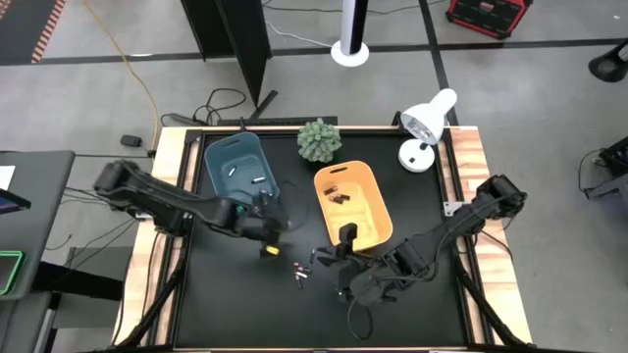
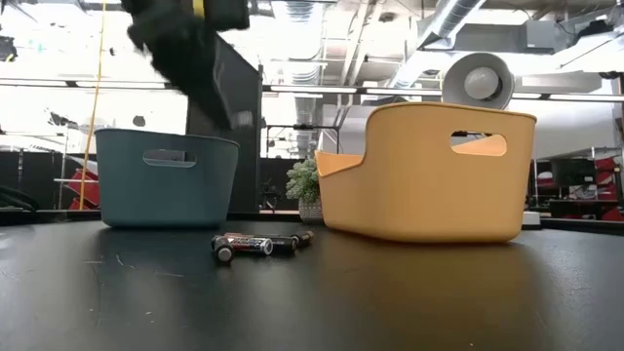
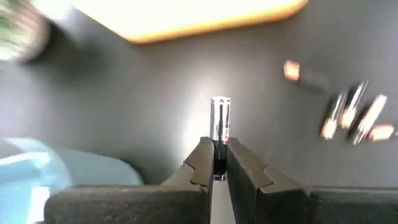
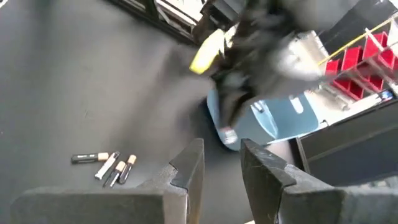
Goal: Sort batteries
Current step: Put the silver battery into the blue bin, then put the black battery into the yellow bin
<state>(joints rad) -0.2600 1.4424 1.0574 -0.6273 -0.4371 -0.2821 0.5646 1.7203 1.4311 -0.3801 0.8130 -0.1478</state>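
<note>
**My left claw lifting one silvery battery for sorting.**

My left gripper (image 3: 214, 163), at center left of the high view, is clamping a silvery battery (image 3: 220, 118) by one end, presumably so it drops cleanly into the blue bin (image 1: 238, 165) beside it. My right gripper (image 4: 219, 163) is waiting half-open at lower center. Loose batteries (image 1: 300, 271) are lying on the black tabletop (image 1: 245, 304) below the orange bin (image 1: 377, 201); a workshop is showing beyond.
</note>
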